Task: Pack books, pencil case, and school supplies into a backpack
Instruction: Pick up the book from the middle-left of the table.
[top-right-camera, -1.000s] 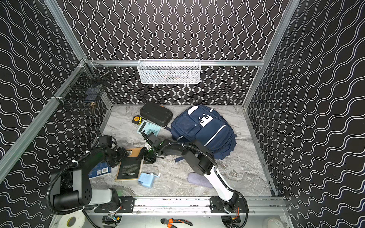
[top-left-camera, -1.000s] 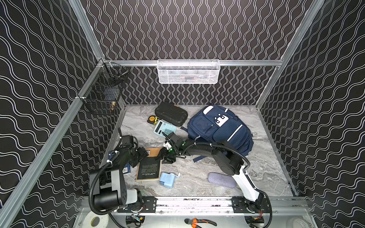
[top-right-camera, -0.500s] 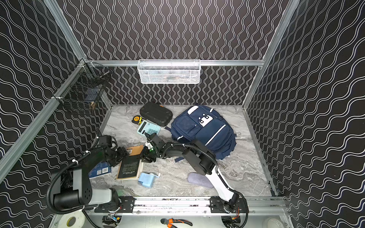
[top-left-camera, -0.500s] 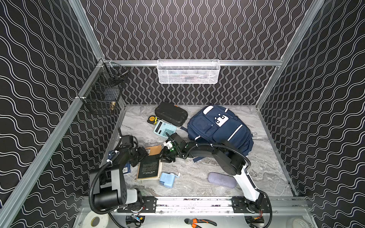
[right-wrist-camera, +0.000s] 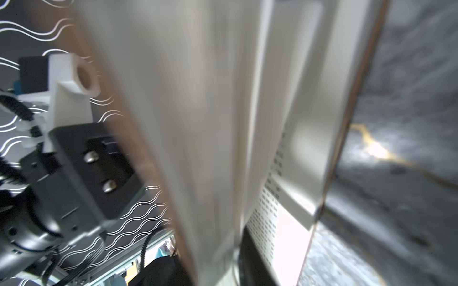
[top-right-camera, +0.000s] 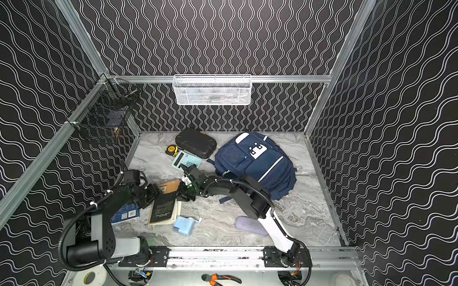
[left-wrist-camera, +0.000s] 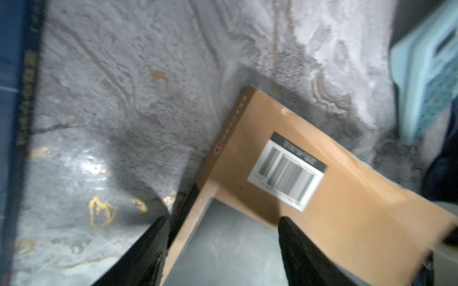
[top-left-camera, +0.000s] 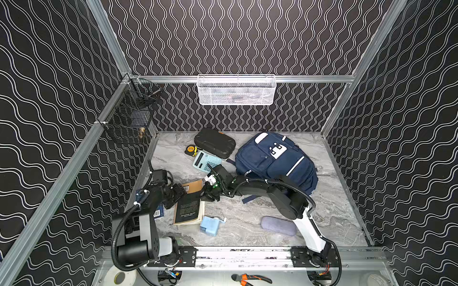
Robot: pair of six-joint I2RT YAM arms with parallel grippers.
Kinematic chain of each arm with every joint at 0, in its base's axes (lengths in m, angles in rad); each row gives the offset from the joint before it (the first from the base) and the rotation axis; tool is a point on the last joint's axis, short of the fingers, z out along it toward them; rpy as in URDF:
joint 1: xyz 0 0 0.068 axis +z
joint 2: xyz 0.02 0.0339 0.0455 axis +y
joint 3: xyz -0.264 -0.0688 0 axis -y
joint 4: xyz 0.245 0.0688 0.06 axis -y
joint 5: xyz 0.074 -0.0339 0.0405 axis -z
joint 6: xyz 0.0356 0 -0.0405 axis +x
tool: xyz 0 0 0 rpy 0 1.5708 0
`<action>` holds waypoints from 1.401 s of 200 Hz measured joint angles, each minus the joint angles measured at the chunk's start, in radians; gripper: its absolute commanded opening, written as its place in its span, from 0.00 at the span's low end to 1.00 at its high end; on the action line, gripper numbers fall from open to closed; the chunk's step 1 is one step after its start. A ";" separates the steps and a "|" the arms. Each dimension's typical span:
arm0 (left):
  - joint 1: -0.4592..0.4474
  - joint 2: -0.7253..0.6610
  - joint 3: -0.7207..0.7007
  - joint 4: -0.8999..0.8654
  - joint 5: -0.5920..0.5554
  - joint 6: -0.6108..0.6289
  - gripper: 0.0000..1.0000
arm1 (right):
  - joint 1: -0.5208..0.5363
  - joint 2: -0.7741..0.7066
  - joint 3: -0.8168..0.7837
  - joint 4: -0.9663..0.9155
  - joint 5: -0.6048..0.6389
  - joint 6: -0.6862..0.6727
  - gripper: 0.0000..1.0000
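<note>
The black book [top-left-camera: 187,207] with tan kraft edges lies front left of the table [top-left-camera: 247,218]. My right gripper [top-left-camera: 210,193] is shut on its right edge, and pages fan between the jaws [right-wrist-camera: 213,262]. My open left gripper [left-wrist-camera: 221,220] straddles the book's spine corner [left-wrist-camera: 210,158], just left of the right one [top-left-camera: 181,193]. The dark blue book [top-right-camera: 126,214] lies partly under the left arm. The calculator [top-left-camera: 207,162], sharpener [top-left-camera: 210,224] and grey pencil case [top-left-camera: 278,225] lie loose. The navy backpack [top-left-camera: 277,161] rests flat at back right.
A black ribbed hard case [top-left-camera: 214,143] and a yellow-black tape measure [top-left-camera: 190,149] sit behind the calculator. A white mesh basket [top-left-camera: 236,90] hangs on the back wall and a black wire basket [top-left-camera: 128,121] on the left wall. Pliers [top-left-camera: 250,278] lie beyond the front rail.
The right gripper's jaws have closed onto the black book's edge. The left gripper has stayed open at the spine corner.
</note>
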 measured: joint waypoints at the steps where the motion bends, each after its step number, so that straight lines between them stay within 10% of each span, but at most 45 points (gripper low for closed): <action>1: 0.000 -0.001 0.001 -0.001 0.000 0.000 0.74 | -0.001 0.000 0.002 -0.003 0.000 0.000 0.10; 94: 0.000 -0.171 0.253 -0.119 -0.040 0.002 0.79 | -0.095 -0.176 0.028 -0.071 -0.013 -0.157 0.00; 164: -0.035 -0.262 0.393 -0.041 0.206 -0.066 0.82 | -0.249 -0.550 -0.098 -0.159 -0.057 -0.419 0.00; 280: -0.443 -0.311 0.537 0.396 0.544 -0.265 0.81 | -0.395 -1.059 -0.341 -0.080 -0.278 -0.461 0.00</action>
